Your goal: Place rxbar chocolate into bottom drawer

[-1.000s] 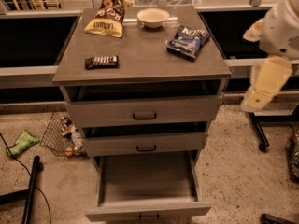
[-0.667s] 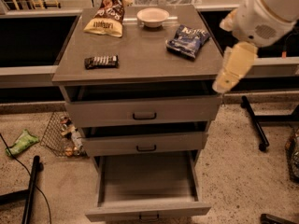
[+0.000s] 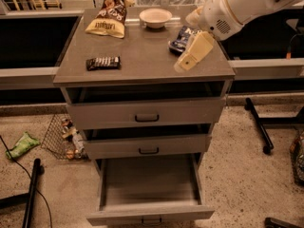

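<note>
Over the right part of the bench (image 3: 142, 46) our hand (image 3: 194, 56) hung at the end of the pale arm, tilted down toward the surface, and it was open; it carried nothing that we could see. We judged the step in hand to be the reach for the blue chip bag, with the grasp not yet made. The rxbar chocolate (image 3: 103, 62) lay flat on the bench, well apart from the hand and off to its left, a little nearer the front edge than the hand was. Just behind the hand sat the blue chip bag (image 3: 179, 39), partly hidden by it, and farther back and to the left of the hand stood the bowl (image 3: 156, 17) and the yellow-and-brown snack bag (image 3: 108, 13). Far below the hand and to its left, the bottom drawer (image 3: 149, 215) stood pulled out. We reckoned the next move called for a descent squarely over the chip bag.
</note>
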You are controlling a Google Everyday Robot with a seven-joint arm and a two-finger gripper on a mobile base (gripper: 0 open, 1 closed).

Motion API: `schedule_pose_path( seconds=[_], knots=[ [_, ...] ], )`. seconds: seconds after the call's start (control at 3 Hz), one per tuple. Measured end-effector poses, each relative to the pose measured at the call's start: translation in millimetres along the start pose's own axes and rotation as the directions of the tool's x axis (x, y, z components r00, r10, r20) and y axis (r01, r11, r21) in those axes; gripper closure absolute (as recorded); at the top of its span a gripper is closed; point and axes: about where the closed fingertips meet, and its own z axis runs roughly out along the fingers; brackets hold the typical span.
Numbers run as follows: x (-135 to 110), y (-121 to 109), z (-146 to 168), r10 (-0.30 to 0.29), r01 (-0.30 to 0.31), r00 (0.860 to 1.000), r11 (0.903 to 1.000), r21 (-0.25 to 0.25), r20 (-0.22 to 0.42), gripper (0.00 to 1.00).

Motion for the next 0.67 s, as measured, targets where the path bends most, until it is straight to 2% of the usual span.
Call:
schedule_pose_path(
  seconds=[0.33,0.67],
  knots=[
    [0,0,0,0.0,0.0,1.0,1.0,0.0,0.0,0.0],
    [-2,-14,28,0.02,-0.02,1.0,0.9998,-0.003,0.022,0.0]
  ],
)
